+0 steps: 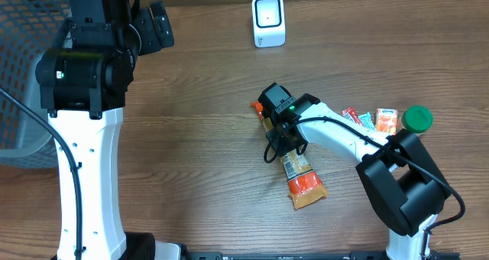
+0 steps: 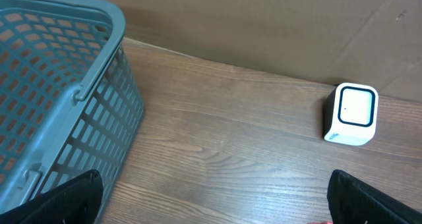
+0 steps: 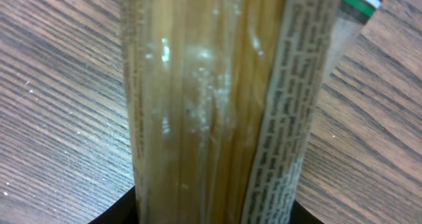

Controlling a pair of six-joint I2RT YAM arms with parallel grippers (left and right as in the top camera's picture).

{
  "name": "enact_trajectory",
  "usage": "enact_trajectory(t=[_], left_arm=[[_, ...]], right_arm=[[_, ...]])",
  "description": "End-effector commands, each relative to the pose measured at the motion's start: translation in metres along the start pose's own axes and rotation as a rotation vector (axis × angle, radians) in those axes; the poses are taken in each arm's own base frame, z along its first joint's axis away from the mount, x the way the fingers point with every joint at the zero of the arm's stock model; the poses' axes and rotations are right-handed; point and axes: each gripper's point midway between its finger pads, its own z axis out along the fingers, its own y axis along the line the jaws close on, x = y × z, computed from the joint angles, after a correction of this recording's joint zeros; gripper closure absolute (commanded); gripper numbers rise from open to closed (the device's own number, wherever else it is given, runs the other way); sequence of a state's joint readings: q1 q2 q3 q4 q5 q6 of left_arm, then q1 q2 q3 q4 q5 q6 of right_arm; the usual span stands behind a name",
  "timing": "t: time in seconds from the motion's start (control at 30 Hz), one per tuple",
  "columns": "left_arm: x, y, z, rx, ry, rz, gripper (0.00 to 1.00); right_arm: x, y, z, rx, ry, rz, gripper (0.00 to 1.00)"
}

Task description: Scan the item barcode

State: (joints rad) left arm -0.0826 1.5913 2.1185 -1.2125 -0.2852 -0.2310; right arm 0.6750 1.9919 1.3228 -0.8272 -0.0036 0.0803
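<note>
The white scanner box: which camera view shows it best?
The left wrist view: the scanner is large there, with its front face and one side visible. The overhead view shows it small, from above. The right wrist view does not show it.

Legible text: none in any view.
Packet label: the long clear plastic packet of pale sticks (image 3: 198, 105) carries a lengthwise strip of dense black fine print on a pale ground. The right wrist view shows rows of words, none sharp enough to read.
Packet corner: red, white and green printed patch, lettering not made out.
Scanner face: the small white box-shaped barcode scanner (image 2: 349, 113) shows a plain white window in a dark frame, with one tiny dark mark, unreadable.
Sachets: the red and orange snack sachets (image 1: 386, 122) bear printing too small to read from overhead.
</note>
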Motion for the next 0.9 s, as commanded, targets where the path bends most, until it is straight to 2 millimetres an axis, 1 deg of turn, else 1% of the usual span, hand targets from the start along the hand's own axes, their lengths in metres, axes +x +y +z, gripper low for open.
enact_trajectory(t=[0.0, 0.1, 0.2, 0.3, 0.47, 0.7, 0.8, 0.87], left_arm=[[-0.004, 0.003, -0.003, -0.010, -0.015, 0.012, 0.00], [-0.004, 0.003, -0.003, -0.010, -0.015, 0.012, 0.00], [-0.004, 0.004, -0.003, -0.010, -0.014, 0.012, 0.00], [-0.004, 0.004, -0.003, -0.010, -0.015, 0.012, 0.00], [-0.004, 0.003, -0.003, -0.010, -0.014, 0.012, 0.00], [-0.004, 0.003, -0.003, -0.010, -0.014, 0.012, 0.00], [-0.004, 0.003, -0.003, -0.010, -0.014, 0.012, 0.00], [-0.004, 0.003, -0.003, -0.010, -0.015, 0.012, 0.00]], right_arm=[[0.005, 0.005, 0.008, -0.022, 0.018, -0.004, 0.67], [0.000, 0.006, 0.006, -0.025, 0.006, -0.004, 0.77], [-0.006, 0.007, 0.000, -0.028, -0.013, -0.006, 0.82], [-0.011, 0.008, -0.010, -0.034, -0.046, -0.010, 0.96], [-0.023, 0.014, -0.045, -0.066, -0.138, -0.019, 0.96], [-0.032, 0.017, -0.104, -0.086, -0.281, -0.025, 0.96], [-0.034, 0.017, -0.119, -0.092, -0.321, -0.030, 0.96], [-0.034, 0.018, -0.124, -0.089, -0.333, -0.058, 0.96]])
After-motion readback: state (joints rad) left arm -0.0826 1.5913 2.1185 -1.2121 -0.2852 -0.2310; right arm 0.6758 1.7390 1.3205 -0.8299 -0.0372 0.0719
